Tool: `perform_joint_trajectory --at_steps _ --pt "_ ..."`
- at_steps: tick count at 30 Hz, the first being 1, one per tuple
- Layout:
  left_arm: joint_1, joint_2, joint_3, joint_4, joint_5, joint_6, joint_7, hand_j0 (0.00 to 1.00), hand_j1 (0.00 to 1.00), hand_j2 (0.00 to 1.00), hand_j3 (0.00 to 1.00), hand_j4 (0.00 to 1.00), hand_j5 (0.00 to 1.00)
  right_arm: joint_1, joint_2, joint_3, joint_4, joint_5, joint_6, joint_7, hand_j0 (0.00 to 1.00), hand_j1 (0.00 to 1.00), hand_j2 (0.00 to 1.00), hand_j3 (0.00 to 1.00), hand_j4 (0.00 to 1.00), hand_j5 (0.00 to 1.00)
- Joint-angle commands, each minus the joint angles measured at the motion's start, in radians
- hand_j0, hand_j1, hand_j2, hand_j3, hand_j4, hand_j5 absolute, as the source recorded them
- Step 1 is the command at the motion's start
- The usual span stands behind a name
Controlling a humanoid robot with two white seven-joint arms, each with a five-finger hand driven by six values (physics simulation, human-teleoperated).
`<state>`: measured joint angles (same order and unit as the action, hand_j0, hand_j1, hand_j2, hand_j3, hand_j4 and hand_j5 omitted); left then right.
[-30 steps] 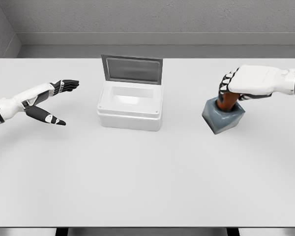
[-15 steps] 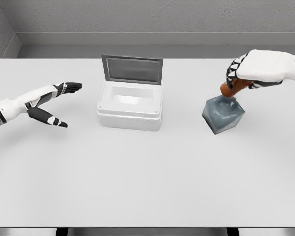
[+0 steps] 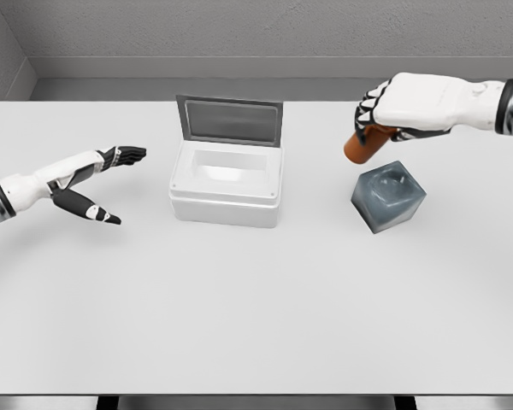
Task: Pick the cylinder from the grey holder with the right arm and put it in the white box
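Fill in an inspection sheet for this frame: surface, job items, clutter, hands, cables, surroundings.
Surface: white table, flat and evenly lit.
Cylinder: orange-brown cylinder out of the holder, held tilted in the air above and to the left of it.
Holder: grey holder stands on the table right of the box; its top socket shows nothing in it.
Box: white box near the table's middle, its grey lid standing open at the back; nothing seen inside.
Clutter: nothing seen.
Hands: right hand closed around the cylinder's upper end; left hand open above the table's left side, holding nothing.
Cables: nothing seen.
Surroundings: grey wall behind the table.
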<state>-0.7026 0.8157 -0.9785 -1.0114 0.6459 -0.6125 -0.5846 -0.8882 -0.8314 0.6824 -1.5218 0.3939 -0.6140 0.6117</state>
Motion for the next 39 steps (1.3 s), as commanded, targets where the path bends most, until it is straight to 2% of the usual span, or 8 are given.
perform_joint_trajectory --at_steps 1,6,13,19,25,39 --pt "0.0 0.0 0.001 -0.001 0.008 0.002 0.0 1.0 1.0 1.0 1.0 1.0 1.0 0.0 0.023 0.002 0.0 -0.004 0.003 -0.001 0.47 0.47 0.47 0.47 0.47 0.47" --pt "0.0 -0.001 0.001 -0.001 0.008 0.002 0.0 1.0 1.0 1.0 1.0 1.0 1.0 -0.021 0.071 0.003 0.0 -0.004 0.003 -0.001 0.47 0.47 0.47 0.47 0.47 0.47" --pt "0.0 -0.001 0.0 -0.001 0.008 0.002 0.0 1.0 1.0 1.0 1.0 1.0 1.0 -0.043 0.173 0.008 0.0 -0.004 0.003 -0.001 0.46 0.46 0.46 0.46 0.46 0.46" --pt "0.0 -0.003 0.0 -0.007 0.006 0.002 0.0 1.0 1.0 1.0 1.0 1.0 1.0 -0.063 0.213 0.023 0.002 0.0 0.003 -0.001 0.46 0.46 0.46 0.46 0.46 0.46" --pt "0.002 -0.006 0.0 -0.009 -0.011 0.002 0.0 1.0 1.0 1.0 1.0 1.0 1.0 -0.086 0.275 0.057 0.092 0.008 0.003 -0.001 0.46 0.46 0.46 0.46 0.46 0.46" --pt "0.006 -0.007 0.0 -0.013 -0.012 0.002 0.0 1.0 1.0 1.0 1.0 1.0 1.0 -0.092 0.311 0.095 0.149 0.026 0.003 -0.001 0.46 0.46 0.46 0.46 0.46 0.46"
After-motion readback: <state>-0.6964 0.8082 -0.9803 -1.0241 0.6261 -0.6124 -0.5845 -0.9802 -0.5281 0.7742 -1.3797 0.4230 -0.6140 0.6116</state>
